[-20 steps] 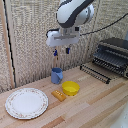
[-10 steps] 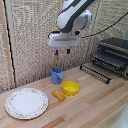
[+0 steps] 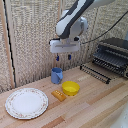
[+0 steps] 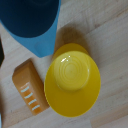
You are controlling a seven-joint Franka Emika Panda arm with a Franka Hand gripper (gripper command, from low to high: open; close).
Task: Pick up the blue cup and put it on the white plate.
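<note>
Since half a second ago my arm has moved down and across; the jaws (image 3: 62, 57) still hang above the cobalt cup (image 3: 57, 75).

I read the jaws as spread apart, two short dark fingers pointing down with a clear gap between them, holding and touching nothing. I see the cup upright on the wooden counter (image 3: 95, 102) at mid-frame, just beside a yellow bowl (image 3: 70, 88) and an orange block (image 3: 59, 95). I find the alabaster dining ware (image 3: 26, 103) at lower left, apart from the cup. Behind runs a woven wall; a dark rack (image 3: 110, 55) sits at right.
</note>
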